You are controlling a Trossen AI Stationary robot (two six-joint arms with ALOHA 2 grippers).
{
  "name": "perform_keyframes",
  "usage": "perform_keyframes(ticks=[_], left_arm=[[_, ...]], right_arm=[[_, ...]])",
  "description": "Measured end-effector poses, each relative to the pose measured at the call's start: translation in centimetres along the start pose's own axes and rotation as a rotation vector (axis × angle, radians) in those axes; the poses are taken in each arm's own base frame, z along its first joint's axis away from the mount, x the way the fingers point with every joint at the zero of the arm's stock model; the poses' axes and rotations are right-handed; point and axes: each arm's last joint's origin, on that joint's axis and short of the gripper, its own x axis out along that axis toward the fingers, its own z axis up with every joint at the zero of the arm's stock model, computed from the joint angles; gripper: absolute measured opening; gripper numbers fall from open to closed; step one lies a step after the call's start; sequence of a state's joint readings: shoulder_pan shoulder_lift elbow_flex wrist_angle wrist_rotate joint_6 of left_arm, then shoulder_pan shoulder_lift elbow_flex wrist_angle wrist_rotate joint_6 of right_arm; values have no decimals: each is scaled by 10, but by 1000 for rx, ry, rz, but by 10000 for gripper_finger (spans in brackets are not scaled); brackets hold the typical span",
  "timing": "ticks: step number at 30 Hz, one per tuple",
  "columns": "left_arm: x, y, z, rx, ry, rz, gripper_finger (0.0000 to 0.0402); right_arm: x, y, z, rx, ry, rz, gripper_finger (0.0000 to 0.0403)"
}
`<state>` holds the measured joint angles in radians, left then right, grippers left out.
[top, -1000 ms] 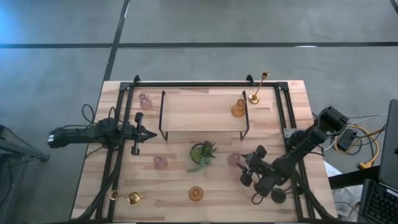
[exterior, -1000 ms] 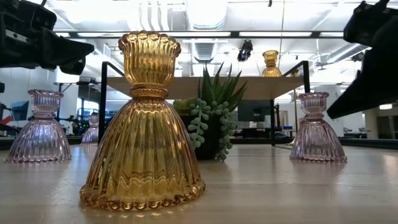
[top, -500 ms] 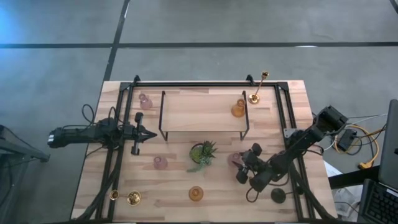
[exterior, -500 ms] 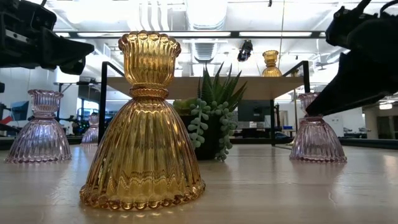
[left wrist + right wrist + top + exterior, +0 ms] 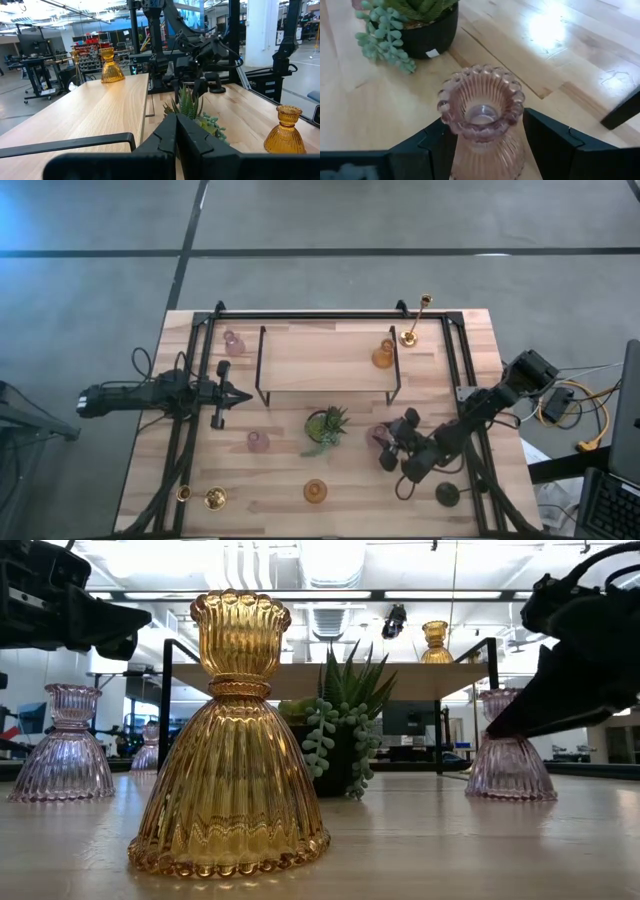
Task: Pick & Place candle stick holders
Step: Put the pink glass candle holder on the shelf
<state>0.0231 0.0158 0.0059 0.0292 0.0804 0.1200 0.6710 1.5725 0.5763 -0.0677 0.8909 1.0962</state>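
2 dark fingers of the right gripper [image 5: 482, 145] stand open on either side of a ribbed pink glass candle holder [image 5: 482, 117], not closed on it. Holder stands upright on the wooden table [image 5: 470, 360], just beside the spiky green plant in a black pot [image 5: 417, 25]. Small white label on the pot, writing unreadable. Left gripper [image 5: 243, 395] clenched, holding nothing, waits at the table's left side by the black-framed wooden shelf [image 5: 325, 360].
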Motion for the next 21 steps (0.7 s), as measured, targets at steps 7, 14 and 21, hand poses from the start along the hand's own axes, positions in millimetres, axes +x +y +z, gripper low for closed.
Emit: perform_keyframes(ticks=[7, 14, 21], left_arm=[[0, 0, 0, 0, 0, 0, 12], [0, 0, 0, 0, 0, 0, 12], [0, 0, 0, 0, 0, 0, 12]], right_arm=[[7, -1, 4, -3, -38, 29, 208], [9, -1, 5, -4, -18, 37, 121], [1, 12, 20, -20, 45, 144, 122]])
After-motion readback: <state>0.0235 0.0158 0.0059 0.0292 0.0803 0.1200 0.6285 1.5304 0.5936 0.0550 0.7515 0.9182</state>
